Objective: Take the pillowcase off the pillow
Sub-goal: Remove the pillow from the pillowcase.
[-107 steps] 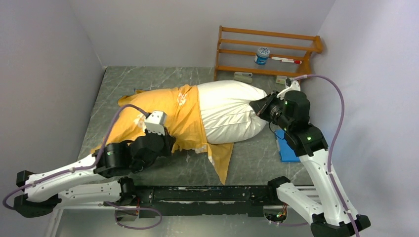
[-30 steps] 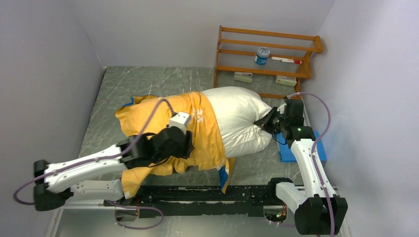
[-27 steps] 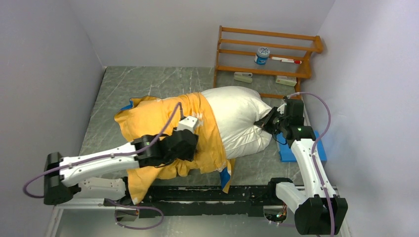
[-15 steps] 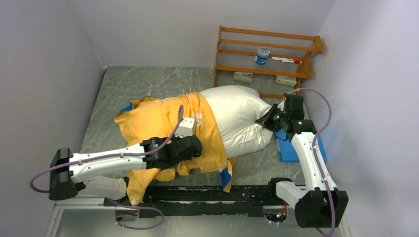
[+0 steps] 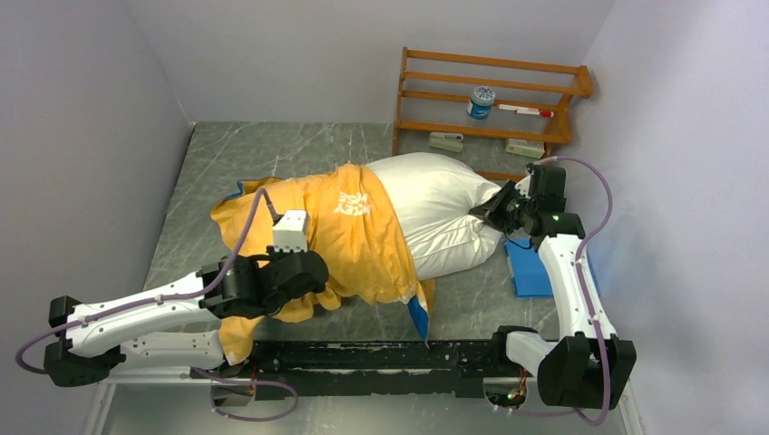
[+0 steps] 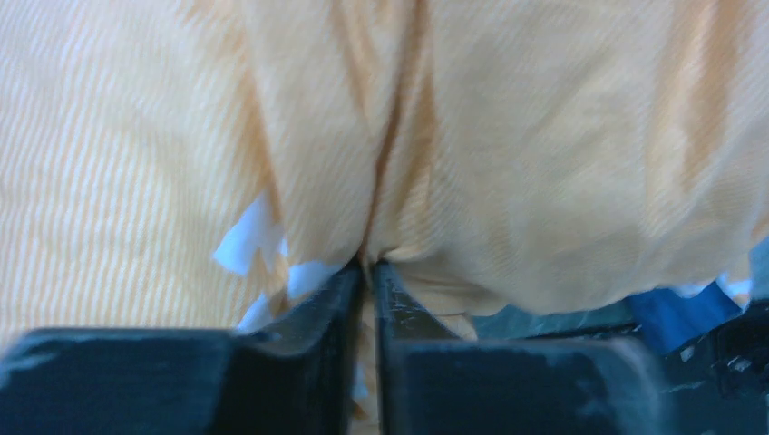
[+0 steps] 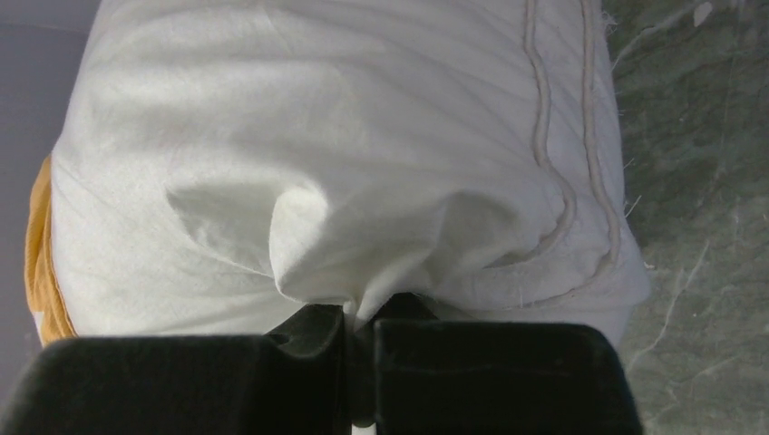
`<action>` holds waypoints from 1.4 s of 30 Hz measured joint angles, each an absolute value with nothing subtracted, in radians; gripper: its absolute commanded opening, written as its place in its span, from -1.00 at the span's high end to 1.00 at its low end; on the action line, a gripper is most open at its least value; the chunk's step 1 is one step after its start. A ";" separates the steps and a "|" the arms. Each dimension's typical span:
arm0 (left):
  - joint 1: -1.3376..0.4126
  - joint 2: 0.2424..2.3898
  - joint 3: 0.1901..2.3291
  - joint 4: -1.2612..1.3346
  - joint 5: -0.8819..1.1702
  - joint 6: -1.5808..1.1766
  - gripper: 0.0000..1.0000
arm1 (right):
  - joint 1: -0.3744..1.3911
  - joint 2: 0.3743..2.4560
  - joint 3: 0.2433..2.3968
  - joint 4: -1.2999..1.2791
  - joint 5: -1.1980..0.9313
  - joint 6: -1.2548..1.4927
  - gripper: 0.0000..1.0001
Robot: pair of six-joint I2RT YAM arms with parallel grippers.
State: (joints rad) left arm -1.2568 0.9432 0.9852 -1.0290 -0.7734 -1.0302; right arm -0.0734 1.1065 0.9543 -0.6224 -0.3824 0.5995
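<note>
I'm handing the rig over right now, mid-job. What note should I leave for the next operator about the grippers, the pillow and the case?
Grippers: the left gripper is shut on a fold of the yellow-orange pillowcase. The right gripper is shut on a pinch of the pillow at its bare right end.
Where: the pillow lies across the table. The pillowcase covers its left part and the white right part is exposed.
Done: the pillowcase is partway off.
Left: probably anchor the pillow with the right gripper and draw the pillowcase leftward until it clears the pillow.
</note>
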 measured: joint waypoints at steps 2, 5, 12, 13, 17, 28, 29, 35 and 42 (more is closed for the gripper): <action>-1.254 0.950 0.985 -0.999 -0.738 -0.962 -0.12 | -0.078 1.105 0.937 -0.607 -0.398 0.599 0.95; -1.251 0.953 0.982 -0.888 -0.643 -0.843 -0.92 | -0.088 1.100 0.908 -0.588 -0.418 0.600 0.94; -1.251 1.052 0.943 -0.570 -0.467 -0.701 -0.87 | -0.093 1.068 0.886 -0.573 -0.430 0.601 0.93; -1.252 1.096 0.957 -0.565 -0.466 -0.693 -0.67 | -0.094 1.065 0.884 -0.573 -0.431 0.602 0.93; -1.264 1.309 1.052 -0.619 -0.549 -0.699 0.82 | -0.097 1.058 0.878 -0.573 -0.428 0.601 0.92; -1.293 1.234 1.072 -0.831 -0.727 -0.966 0.90 | -0.090 1.068 0.909 -0.625 -0.397 0.588 0.94; -1.293 1.185 1.072 -0.890 -0.744 -0.997 0.90 | -0.091 1.075 0.919 -0.625 -0.392 0.588 0.94; -1.283 0.984 1.085 -1.112 -0.786 -1.104 0.91 | -0.094 1.105 0.931 -0.600 -0.436 0.604 0.95; -1.283 1.021 1.085 -1.141 -0.781 -1.047 -0.14 | -0.096 1.116 0.931 -0.595 -0.459 0.599 0.88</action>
